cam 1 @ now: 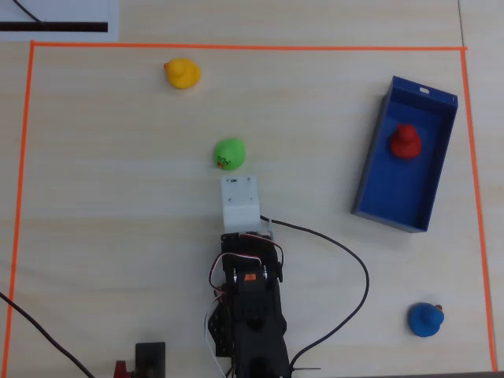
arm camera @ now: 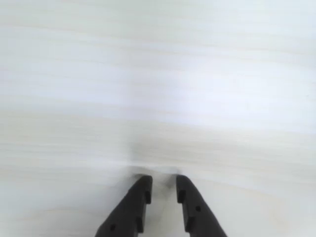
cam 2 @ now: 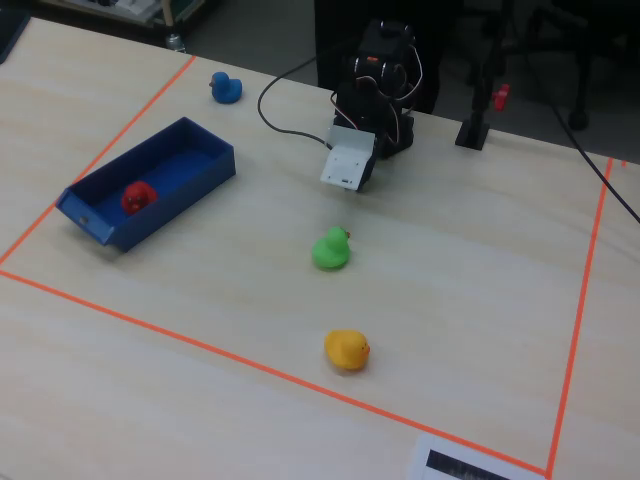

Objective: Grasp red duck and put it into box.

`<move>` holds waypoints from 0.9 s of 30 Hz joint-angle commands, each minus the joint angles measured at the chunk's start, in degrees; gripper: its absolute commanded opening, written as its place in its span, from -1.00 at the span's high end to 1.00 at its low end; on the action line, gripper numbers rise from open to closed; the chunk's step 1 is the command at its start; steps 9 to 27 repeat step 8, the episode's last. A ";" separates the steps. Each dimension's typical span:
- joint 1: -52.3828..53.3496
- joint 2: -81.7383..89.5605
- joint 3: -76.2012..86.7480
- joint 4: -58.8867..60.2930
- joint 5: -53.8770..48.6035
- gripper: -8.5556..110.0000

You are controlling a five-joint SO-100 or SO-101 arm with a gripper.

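Red duck (cam 1: 405, 142) sits inside the box (cam 1: 368, 175), toward its labelled end; facing unclear, while the box's long axis runs roughly up-down in the overhead view. Gripper (arm camera: 163, 183) hangs over bare table (arm camera: 158, 89), jaws narrowly apart and empty. Duck lies well apart from it, right in the overhead view.

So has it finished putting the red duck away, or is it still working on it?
It looks done: the red duck already lies inside the blue box. Nothing is in hand; the wrist view shows the gripper empty over bare table, jaws slightly apart. The arm sits back near the green duck. Nothing seems left.
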 commanded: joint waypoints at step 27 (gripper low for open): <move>0.44 -0.09 0.00 0.97 -0.35 0.79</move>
